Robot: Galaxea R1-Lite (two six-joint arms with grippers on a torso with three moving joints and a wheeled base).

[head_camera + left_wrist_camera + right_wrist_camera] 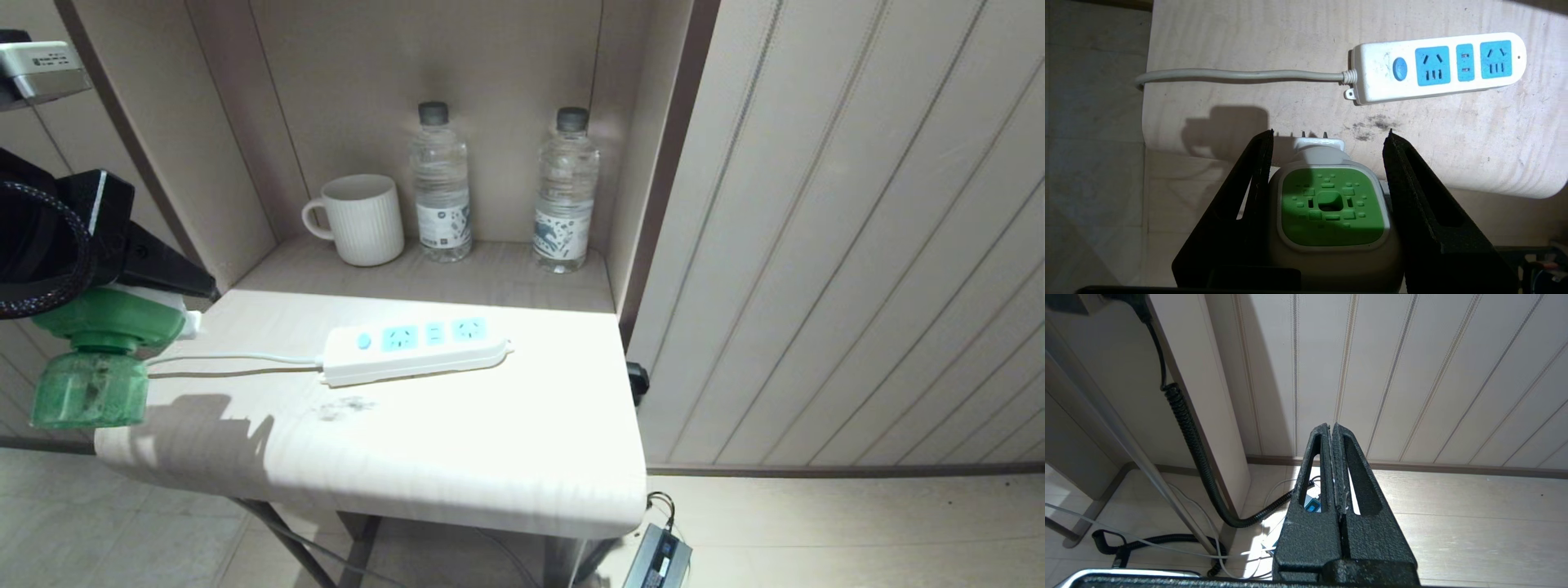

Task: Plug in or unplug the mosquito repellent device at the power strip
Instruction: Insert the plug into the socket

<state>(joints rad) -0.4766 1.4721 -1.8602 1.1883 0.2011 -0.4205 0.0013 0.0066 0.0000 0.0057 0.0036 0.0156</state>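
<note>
I am holding the mosquito repellent device (1331, 212) in my left pincer (1329, 136), its black fingers (1249, 196) pinching the white body from both sides; the bright green top is facing the wrist camera, and the plug prongs are pointing out past the fingertips. From the head view, the device (102, 359) is hanging off the left edge of the counter (490, 457), its translucent green bottle pointing down; it is well apart from the power strip (416, 351). The strip is lying flat on the counter, all its light-blue sockets unoccupied, its whitish-grey cord (237, 359) running off to the left. My right pincer (1331, 433) is pressed together, parked low, facing a panelled wall. A mug (359, 219) and two water bottles (441, 184) are standing in the shelf alcove behind.
</note>
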